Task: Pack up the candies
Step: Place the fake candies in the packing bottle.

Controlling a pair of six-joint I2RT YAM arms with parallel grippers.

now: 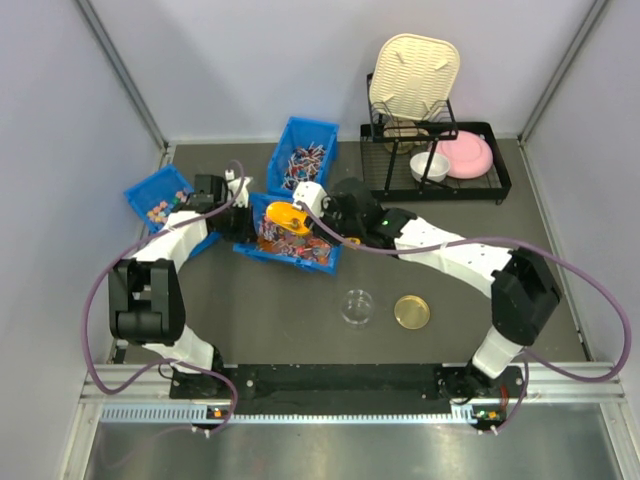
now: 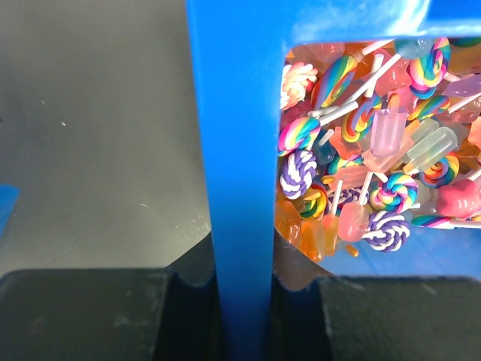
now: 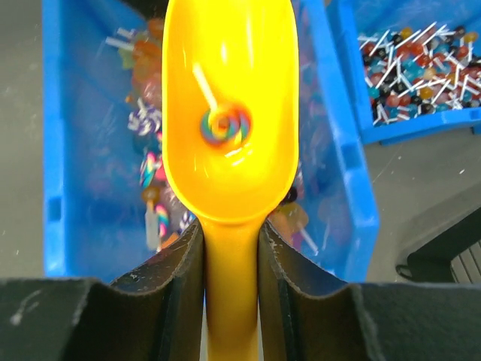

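At near edge of table, just past the arm bases: clear jar (image 1: 357, 306) stands open, nothing visible inside from above. Gold lid (image 1: 411, 312) lies just beside it on the R.

Mid table: candy bin (image 3: 52, 150) holds the candies (image 2: 361, 173), a pile of tiny swirl lollies, pops and gummies in mixed colours. Left gripper (image 2: 244, 316) is pinched nearly closed on the bin's wall, one finger each side, steadying it. Right gripper (image 3: 231, 301) is clamped partway closed on the handle of the yellow scoop (image 3: 229, 173), bowl facing up over the bin. Only one swirl lolly (image 3: 225, 124) sits in the bowl. The rest are in the bin below.

Far side: second blue bin (image 1: 281, 150) of dark stick sweets, third blue bin (image 1: 145, 192) at far L w/ pastel bits, dish rack (image 1: 440, 190) at far R. None look needed here.

Step, as judged: scooping phase, load v. poor. Can't tell if scoop is lifting out or about to dig.

Next move prob calls for one of two:
- dig deeper into the pile for a fuller load, or
- carry scoop level to the jar, nearer and to the R, then tip over the mouth.

Jar mouth looks narrow vs scoop bowl, so pour needs a lined-up tip and slow tilt. L arm should hold the bin meanwhile.
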